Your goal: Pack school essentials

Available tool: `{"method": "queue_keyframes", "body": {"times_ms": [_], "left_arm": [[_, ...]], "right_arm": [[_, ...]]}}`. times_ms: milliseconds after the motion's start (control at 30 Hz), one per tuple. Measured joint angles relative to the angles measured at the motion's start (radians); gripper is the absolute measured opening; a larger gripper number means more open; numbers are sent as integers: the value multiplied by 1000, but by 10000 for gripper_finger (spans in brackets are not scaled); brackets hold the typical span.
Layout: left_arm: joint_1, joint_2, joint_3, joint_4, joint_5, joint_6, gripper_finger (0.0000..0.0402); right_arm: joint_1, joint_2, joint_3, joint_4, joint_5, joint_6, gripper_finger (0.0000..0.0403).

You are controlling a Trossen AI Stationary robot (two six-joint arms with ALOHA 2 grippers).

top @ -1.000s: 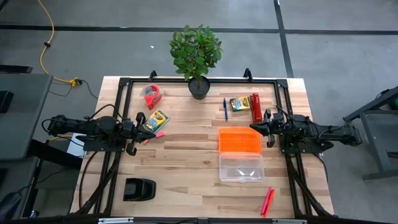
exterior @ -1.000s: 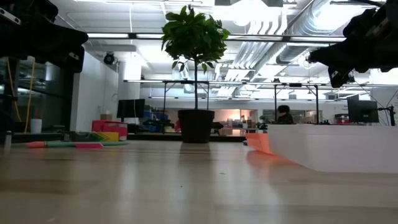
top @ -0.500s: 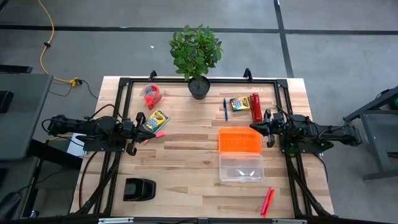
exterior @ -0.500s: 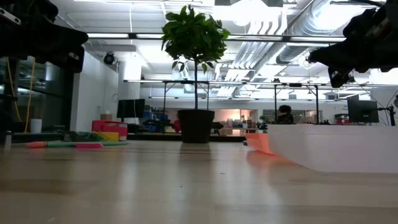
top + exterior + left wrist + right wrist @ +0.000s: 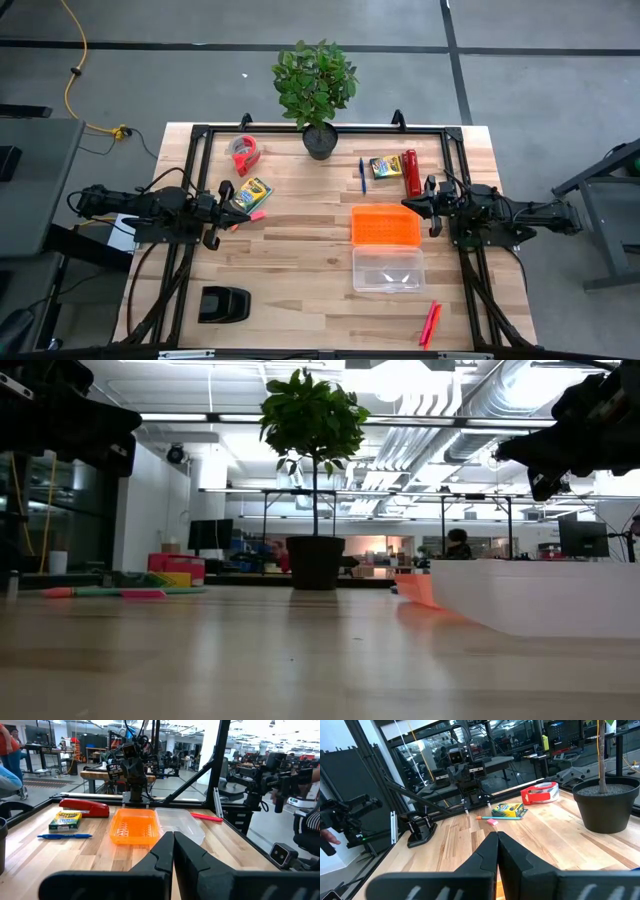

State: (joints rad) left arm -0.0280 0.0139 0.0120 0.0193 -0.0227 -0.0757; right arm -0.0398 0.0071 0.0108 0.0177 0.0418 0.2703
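One yellow-and-green crayon box point(image 5: 253, 192) lies flat on the table just beyond my left gripper point(image 5: 232, 207), with a tiny pink eraser point(image 5: 492, 822) beside it. The second crayon box point(image 5: 385, 167) and the thin blue pen point(image 5: 362, 175) lie at the far right, and red-orange markers point(image 5: 430, 322) at the near right. An orange bin point(image 5: 386, 226) and a clear container point(image 5: 388, 270) sit side by side right of centre. My right gripper point(image 5: 405, 203) hovers level beside the orange bin. Both grippers point(image 5: 173, 840) point(image 5: 497, 837) are shut and hold nothing.
A potted plant point(image 5: 318, 90) stands at the far middle, with a red tape dispenser point(image 5: 245, 153) to its left. A red stapler point(image 5: 411, 172) lies by the second crayon box. A black object point(image 5: 223, 303) sits at the near left. Bare wood lies at the table's centre.
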Motion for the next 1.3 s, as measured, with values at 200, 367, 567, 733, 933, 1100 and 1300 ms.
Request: {"method": "queue_keyframes", "body": {"times_ms": [200, 367, 567, 733, 933, 1100, 1300], "left_arm": [[0, 0, 0, 0, 0, 0, 0], [0, 0, 0, 0, 0, 0, 0], [0, 0, 0, 0, 0, 0, 0], [0, 0, 0, 0, 0, 0, 0], [0, 0, 0, 0, 0, 0, 0], [0, 0, 0, 0, 0, 0, 0], [0, 0, 0, 0, 0, 0, 0]], "right_arm": [[0, 0, 0, 0, 0, 1, 0], [0, 0, 0, 0, 0, 1, 0], [0, 0, 0, 0, 0, 0, 0], [0, 0, 0, 0, 0, 0, 0], [0, 0, 0, 0, 0, 0, 0], [0, 0, 0, 42, 39, -23, 0], [0, 0, 0, 353, 159, 181, 0]]}}
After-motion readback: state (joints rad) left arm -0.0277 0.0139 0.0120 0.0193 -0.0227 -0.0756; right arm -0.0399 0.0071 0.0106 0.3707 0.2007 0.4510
